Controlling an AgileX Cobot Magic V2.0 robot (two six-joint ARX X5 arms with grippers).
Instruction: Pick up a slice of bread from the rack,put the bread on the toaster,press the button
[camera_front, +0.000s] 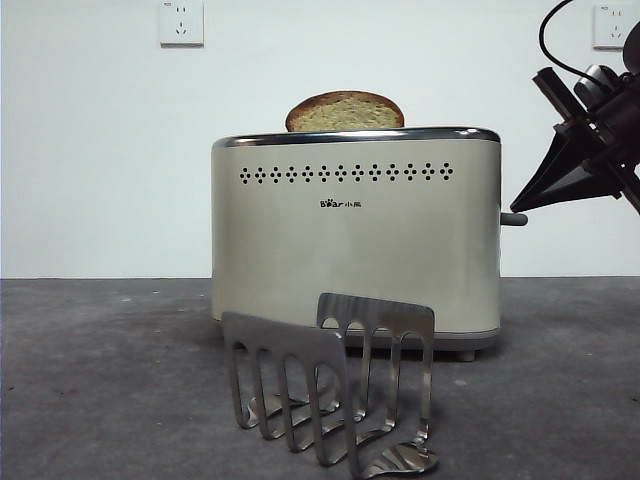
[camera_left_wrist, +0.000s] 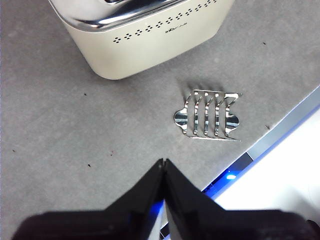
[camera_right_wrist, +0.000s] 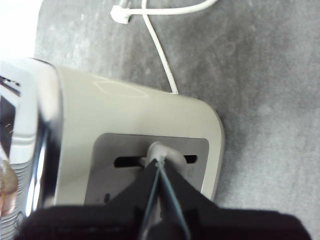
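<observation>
The slice of bread (camera_front: 345, 111) stands in the slot of the cream toaster (camera_front: 355, 240), its rounded top showing above the chrome rim. The steel rack (camera_front: 330, 390) stands empty in front of the toaster; it also shows in the left wrist view (camera_left_wrist: 209, 115). My right gripper (camera_right_wrist: 159, 161) is shut, its tip touching the grey button (camera_right_wrist: 162, 151) on the toaster's narrow side; in the front view it (camera_front: 520, 204) comes in from the right at the button (camera_front: 513, 219). My left gripper (camera_left_wrist: 163, 162) is shut and empty, high above the table, away from the toaster (camera_left_wrist: 145, 35).
A white power cord (camera_right_wrist: 160, 55) runs from the toaster's end across the grey table (camera_front: 100, 380). Two wall sockets (camera_front: 181, 22) sit on the white wall behind. The table's front edge (camera_left_wrist: 280, 135) lies near the rack.
</observation>
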